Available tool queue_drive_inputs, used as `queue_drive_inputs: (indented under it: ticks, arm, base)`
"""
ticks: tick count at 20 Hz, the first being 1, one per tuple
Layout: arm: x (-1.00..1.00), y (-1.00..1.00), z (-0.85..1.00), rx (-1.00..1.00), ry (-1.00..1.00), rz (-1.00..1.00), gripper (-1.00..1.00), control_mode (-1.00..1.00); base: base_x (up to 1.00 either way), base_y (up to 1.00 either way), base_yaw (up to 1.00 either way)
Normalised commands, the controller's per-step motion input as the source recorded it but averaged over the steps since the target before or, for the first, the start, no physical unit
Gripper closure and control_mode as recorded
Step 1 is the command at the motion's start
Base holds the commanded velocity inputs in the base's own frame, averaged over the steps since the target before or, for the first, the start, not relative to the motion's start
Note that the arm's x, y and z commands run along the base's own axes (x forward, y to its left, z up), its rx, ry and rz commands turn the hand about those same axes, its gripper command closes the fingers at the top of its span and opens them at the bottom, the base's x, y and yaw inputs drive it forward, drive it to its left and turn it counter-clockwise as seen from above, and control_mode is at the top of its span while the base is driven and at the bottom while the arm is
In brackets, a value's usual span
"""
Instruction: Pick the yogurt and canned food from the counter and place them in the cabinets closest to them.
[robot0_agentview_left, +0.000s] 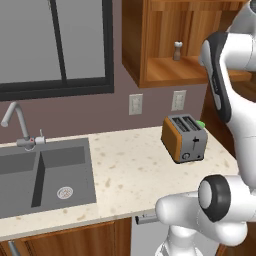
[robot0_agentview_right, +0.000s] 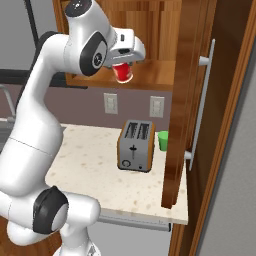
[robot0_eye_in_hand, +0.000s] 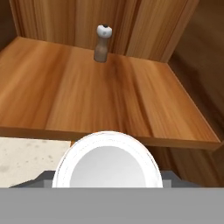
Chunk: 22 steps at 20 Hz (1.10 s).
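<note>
The end effector (robot0_agentview_right: 123, 64) is closed on the yogurt (robot0_agentview_right: 123, 73), holding the red cup in the air at the front edge of the open cabinet (robot0_agentview_left: 150, 45), just above its wooden shelf (robot0_eye_in_hand: 109, 96). In the hand view the yogurt's white rim and pale top sit right at the bottom, with the shelf spreading out beyond it. A pepper shaker (robot0_eye_in_hand: 102, 43) stands upright at the back of that shelf, well apart from the cup. The cabinet door (robot0_agentview_right: 182, 100) is swung open on the right, its long steel handle (robot0_agentview_right: 202, 105) facing outward. Below, on the speckled beige desk (robot0_agentview_left: 130, 170), a toaster (robot0_agentview_left: 184, 138) sits near the wall, with a small green cup (robot0_agentview_right: 163, 140) just beside it. Two wall outlets (robot0_agentview_left: 135, 104) are above the desk, and a grey sink (robot0_agentview_left: 45, 175) with a tap (robot0_agentview_left: 17, 125) lies to the left under the window (robot0_agentview_left: 55, 45)
</note>
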Motion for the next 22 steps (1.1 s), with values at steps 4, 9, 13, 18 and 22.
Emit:
queue_drive_inputs:
  ticks: [4, 9, 13, 18, 22]
  arm:
    - [0.22, -0.02, -0.07, 0.0, 0.0, 0.0, 1.0, -1.0]
    - [0.2, -0.02, -0.05, 0.0, 0.0, 0.0, 1.0, -1.0]
    - [0.18, -0.04, -0.04, 0.0, 0.0, 0.0, 1.0, -1.0]
    - [0.23, -0.06, -0.01, 0.02, 0.0, 0.0, 1.0, -1.0]
    - [0.27, -0.07, -0.01, 0.02, 0.0, 0.0, 1.0, -1.0]
  base:
    - [0.0, 0.0, 0.0]
    - [0.0, 0.0, 0.0]
    - [0.0, 0.0, 0.0]
    - [0.0, 0.0, 0.0]
    - [0.0, 0.0, 0.0]
